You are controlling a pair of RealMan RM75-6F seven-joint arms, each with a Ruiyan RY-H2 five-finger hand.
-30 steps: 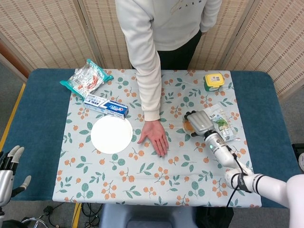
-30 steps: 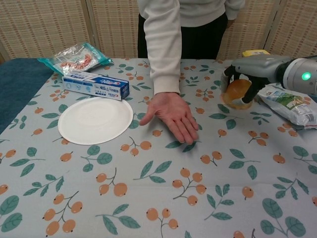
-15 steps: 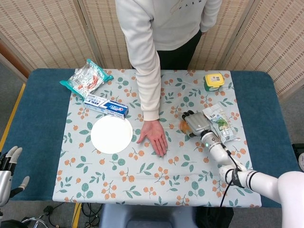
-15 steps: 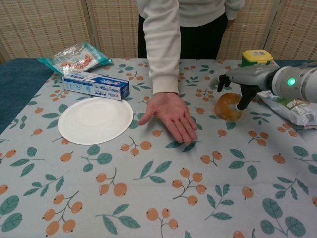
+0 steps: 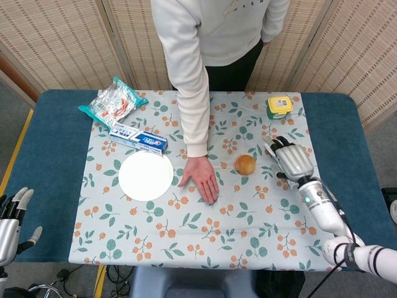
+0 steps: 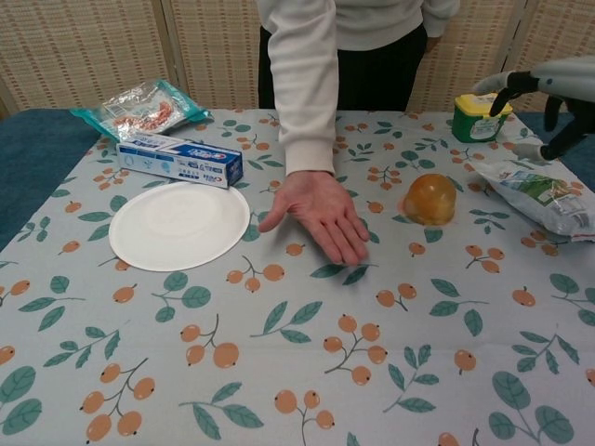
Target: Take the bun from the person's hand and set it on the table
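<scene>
Since the earlier frames, the right hand (image 5: 291,160) had let go of the bun (image 5: 245,164) and drawn away to the right; it hung above the green snack bag (image 6: 544,192) with its fingers spread and nothing in them. One bun sat alone on the floral tablecloth (image 5: 205,236), between the person's hand (image 5: 201,179) and the right hand, touching neither. The person's hand lay flat on the cloth, palm up, unmoved from the earlier frames. The left hand (image 5: 12,217) showed at the lower left edge of the head view, off the table, fingers apart and holding nothing.

Other items were counted as follows: one white paper plate (image 5: 146,176), left of the person's hand; one toothpaste box (image 5: 138,139) just beyond the plate; one clear snack packet (image 5: 112,102) at the far left corner; one yellow-lidded jar (image 5: 280,105) at the far right.
</scene>
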